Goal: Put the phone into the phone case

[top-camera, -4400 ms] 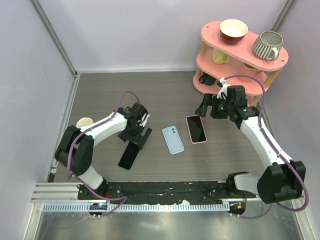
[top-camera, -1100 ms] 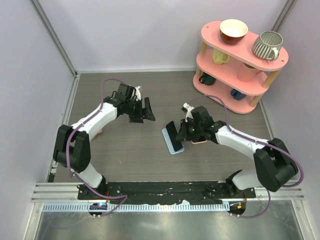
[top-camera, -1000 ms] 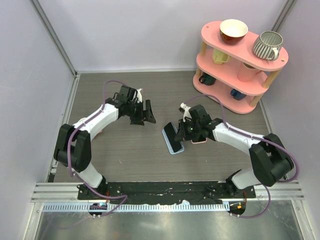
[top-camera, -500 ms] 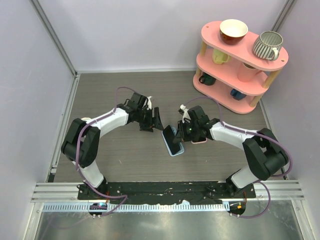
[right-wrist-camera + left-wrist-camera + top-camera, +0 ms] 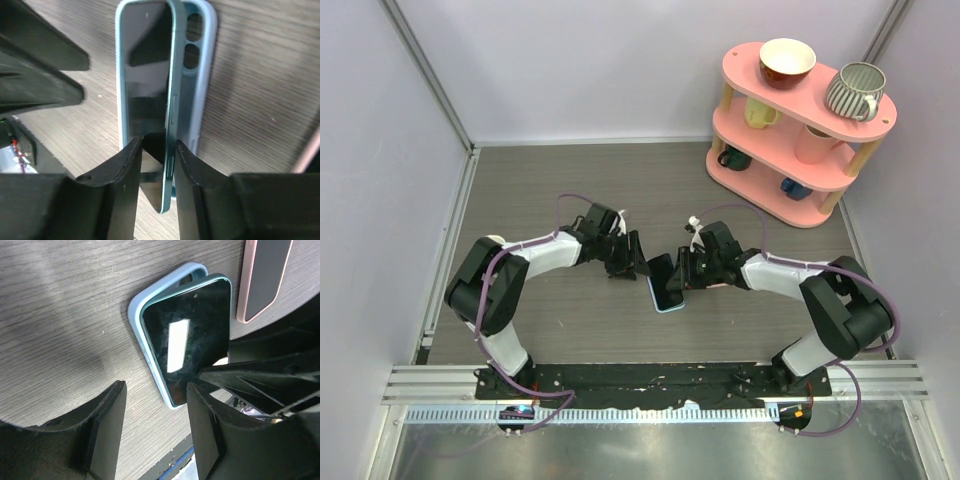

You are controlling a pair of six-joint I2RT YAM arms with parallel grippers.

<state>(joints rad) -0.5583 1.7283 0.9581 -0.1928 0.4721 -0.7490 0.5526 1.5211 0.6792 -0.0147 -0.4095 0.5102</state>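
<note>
The black phone (image 5: 666, 282) lies tilted on the light-blue phone case (image 5: 134, 315). One long edge of the phone sits in the case and the other is raised. In the right wrist view the phone (image 5: 145, 100) stands between the fingers of my right gripper (image 5: 158, 145). Its jaws are parted, with a gap beside the screen, and the phone's edge rests against one finger. My left gripper (image 5: 152, 435) hovers just left of the case (image 5: 653, 291). It is open, with nothing held between its fingers (image 5: 105, 430).
A second phone in a pink case (image 5: 262, 275) lies just right of the blue case, partly under the right arm. A pink three-tier shelf (image 5: 800, 120) with cups and a bowl stands at the back right. Metal rails run along the left and near edges.
My left arm swung right up to the case and its jaws narrowed. My right gripper lowered the phone onto the case and its jaws are just starting to open again.
</note>
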